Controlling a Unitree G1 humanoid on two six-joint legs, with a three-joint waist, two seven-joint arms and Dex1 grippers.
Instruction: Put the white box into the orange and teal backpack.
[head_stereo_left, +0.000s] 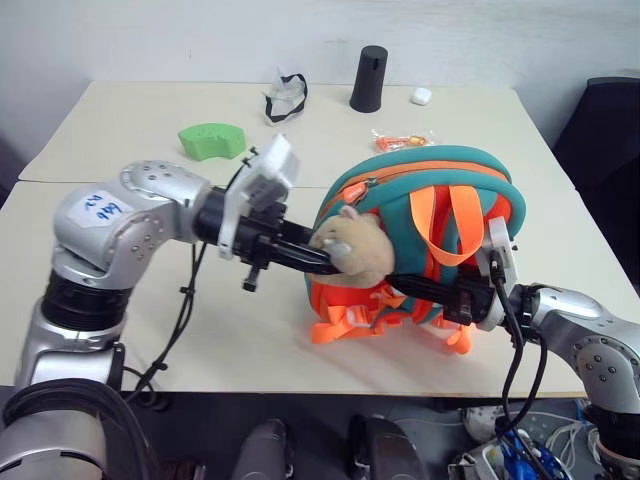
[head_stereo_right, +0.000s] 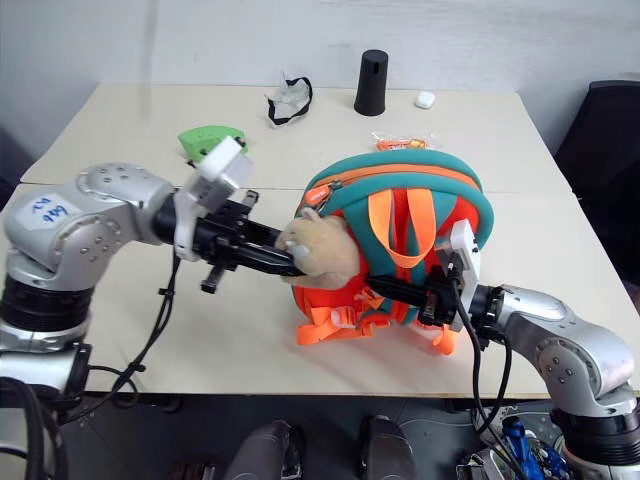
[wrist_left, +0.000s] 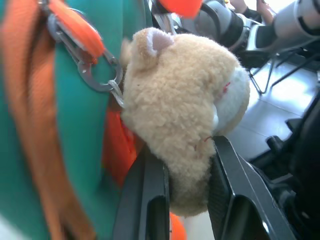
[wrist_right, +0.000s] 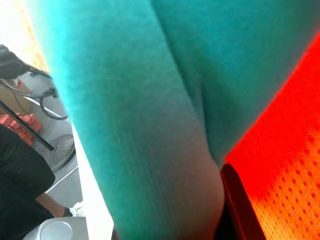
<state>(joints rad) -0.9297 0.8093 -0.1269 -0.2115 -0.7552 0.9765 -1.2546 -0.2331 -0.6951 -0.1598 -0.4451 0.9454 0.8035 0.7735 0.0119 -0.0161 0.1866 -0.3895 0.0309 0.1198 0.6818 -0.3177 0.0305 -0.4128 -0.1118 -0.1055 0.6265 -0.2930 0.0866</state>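
A: Centre of frame, orange and teal backpack (head_stereo_left: 420, 240) propped upright on the table (head_stereo_left: 130, 130). Left gripper (wrist_left: 187, 187) pinching the plush bear (wrist_left: 185, 105), fingers snug either side.

B: Right gripper (head_stereo_left: 425, 288), low right, clamped shut on teal strap fabric, holding the pack up.

A: White box in sight at the far side of the table; not inside yet.

B: Risky grip, though. Only a clip tethering that bear. Any tug there swings the toy, tips the bag, maybe spills the contents.

Right tool (head_stereo_left: 440, 292) tips visible in front of orange and teal backpack (head_stereo_left: 420, 180).
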